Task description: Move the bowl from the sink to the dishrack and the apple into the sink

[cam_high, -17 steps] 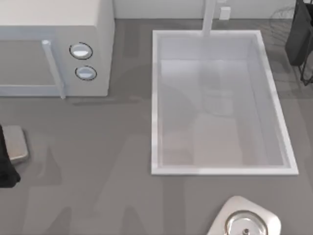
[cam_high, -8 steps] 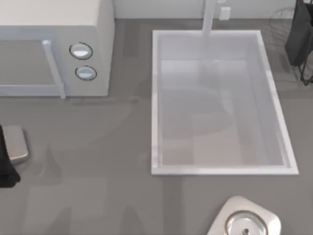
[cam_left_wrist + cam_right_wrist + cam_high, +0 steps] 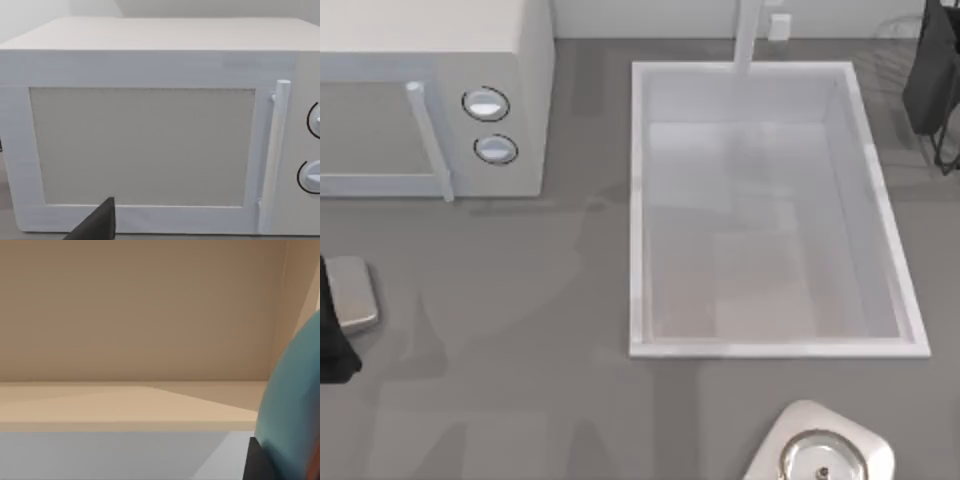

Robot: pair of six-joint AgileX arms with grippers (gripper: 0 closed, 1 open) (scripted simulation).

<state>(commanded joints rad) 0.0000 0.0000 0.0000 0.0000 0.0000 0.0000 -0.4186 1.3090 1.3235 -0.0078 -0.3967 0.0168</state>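
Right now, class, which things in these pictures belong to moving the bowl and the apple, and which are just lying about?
Part of the job:
sink
blue bowl
wire dishrack

Just lying about:
microwave
white and silver object at the table's near edge

A grey tabletop point(image 3: 520, 300) carries soft, broad shadows. A white microwave point(image 3: 430, 90) with two round dials point(image 3: 486, 104) and a bar handle point(image 3: 430, 140) stands at its far left. A pale wall point(image 3: 140, 305) rises behind.
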